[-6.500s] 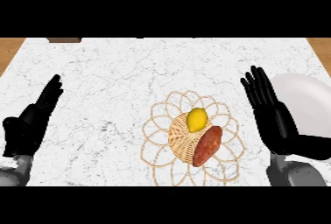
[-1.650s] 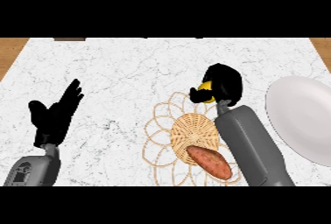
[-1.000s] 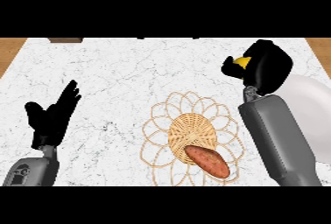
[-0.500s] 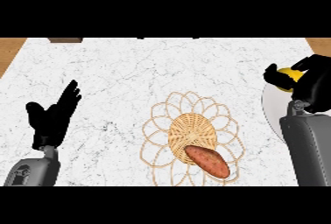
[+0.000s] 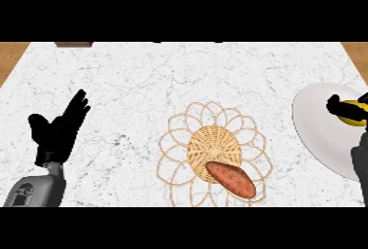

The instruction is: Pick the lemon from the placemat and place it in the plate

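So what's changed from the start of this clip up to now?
The right hand closed on the lemon, lifted it off the placemat and carried it right, over the plate; it still holds it. The left hand shifted slightly, still open at the left. The sweet potato slid toward the near edge of the placemat. The plate stayed put.

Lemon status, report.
Right hand shut on lemon, over plate. Left hand open, resting at left. Sweet potato on placemat, not obstructing.

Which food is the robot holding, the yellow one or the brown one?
The yellow one: the lemon, held in the right hand over the white plate. The brown sweet potato lies untouched on the woven placemat.
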Robot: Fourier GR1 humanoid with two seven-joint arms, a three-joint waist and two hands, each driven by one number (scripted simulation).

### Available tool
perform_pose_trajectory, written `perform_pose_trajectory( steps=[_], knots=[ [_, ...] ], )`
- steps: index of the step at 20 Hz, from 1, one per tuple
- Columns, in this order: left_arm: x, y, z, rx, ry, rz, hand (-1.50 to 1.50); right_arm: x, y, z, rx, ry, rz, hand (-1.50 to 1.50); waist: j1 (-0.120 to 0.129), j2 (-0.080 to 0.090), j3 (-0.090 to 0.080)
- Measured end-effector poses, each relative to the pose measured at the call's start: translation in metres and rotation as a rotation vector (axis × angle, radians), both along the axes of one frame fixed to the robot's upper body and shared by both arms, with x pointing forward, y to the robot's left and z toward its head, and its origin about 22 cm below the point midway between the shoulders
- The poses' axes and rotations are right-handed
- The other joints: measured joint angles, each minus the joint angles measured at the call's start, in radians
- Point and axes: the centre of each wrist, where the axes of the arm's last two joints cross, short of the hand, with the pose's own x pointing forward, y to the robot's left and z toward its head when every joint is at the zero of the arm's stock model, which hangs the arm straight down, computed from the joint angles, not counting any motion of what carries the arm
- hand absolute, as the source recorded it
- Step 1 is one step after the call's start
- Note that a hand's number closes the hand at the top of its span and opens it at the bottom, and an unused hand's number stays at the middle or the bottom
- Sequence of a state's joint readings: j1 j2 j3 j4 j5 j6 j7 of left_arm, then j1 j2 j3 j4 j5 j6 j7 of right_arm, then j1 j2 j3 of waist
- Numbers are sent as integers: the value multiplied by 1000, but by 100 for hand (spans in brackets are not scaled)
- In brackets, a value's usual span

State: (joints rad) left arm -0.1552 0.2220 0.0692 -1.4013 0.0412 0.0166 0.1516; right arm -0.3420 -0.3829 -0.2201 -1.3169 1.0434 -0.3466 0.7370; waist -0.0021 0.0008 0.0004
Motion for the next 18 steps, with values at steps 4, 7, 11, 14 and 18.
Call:
perform_pose_trajectory(
  steps=[4, 7, 11, 14, 18],
  knots=[
    [0, 1, 4, -2, -7, -5, 0, -9, -24, -16, 157, 5, 11, -150, 1, 0, 1],
    [2, 5, 4, -8, -5, -10, 0, -13, -39, -26, 200, 14, 64, -150, 2, 0, 1],
    [1, -4, 3, 0, -5, -6, 0, -21, -45, -36, 158, -64, 130, -150, 2, 0, 0],
    [1, -3, 2, -1, 1, -5, 0, -20, -40, -21, 113, -187, 207, -150, -1, -2, 1],
    [3, 2, 3, -2, -1, 2, 0, -18, -25, 6, 121, -372, 310, -150, -5, -4, 0]
  ],
)
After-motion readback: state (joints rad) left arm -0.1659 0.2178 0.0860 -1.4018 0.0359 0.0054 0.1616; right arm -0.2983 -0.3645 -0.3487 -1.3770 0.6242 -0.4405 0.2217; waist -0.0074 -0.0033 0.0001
